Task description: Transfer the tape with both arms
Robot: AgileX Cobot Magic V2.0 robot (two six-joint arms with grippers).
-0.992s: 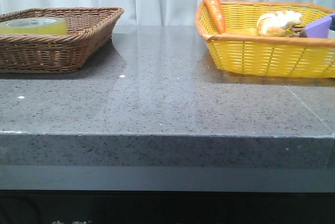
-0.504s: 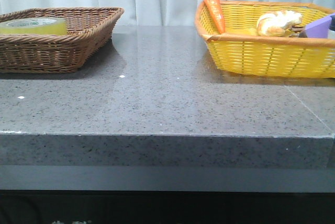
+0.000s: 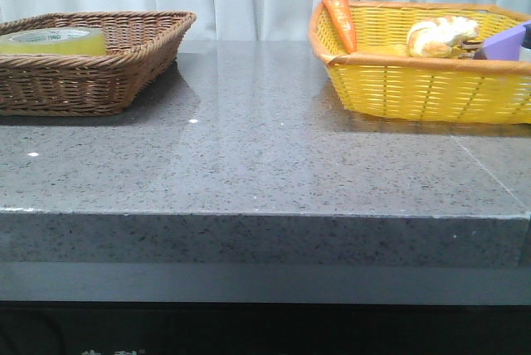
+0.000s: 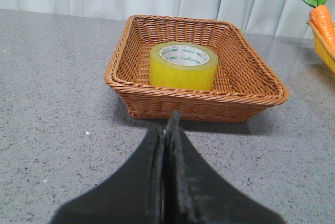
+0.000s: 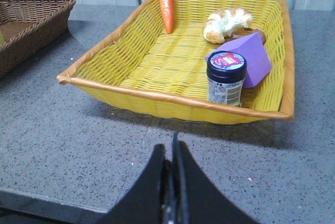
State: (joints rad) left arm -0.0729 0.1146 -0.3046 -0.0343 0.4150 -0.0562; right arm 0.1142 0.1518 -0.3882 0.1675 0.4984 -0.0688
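Plainly, with our left tool (image 4: 166, 130) and right tool (image 5: 171, 153) both clenched on nothing and the tape (image 4: 183, 66) lying flat inside the brown basket (image 4: 251, 89), we risk snagging its wall reaching in.

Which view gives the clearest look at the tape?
The left wrist view: the tape lies flat in the brown basket, its whole top and white core visible. The front view shows only its upper part over the basket rim. The right wrist view does not show it clearly.
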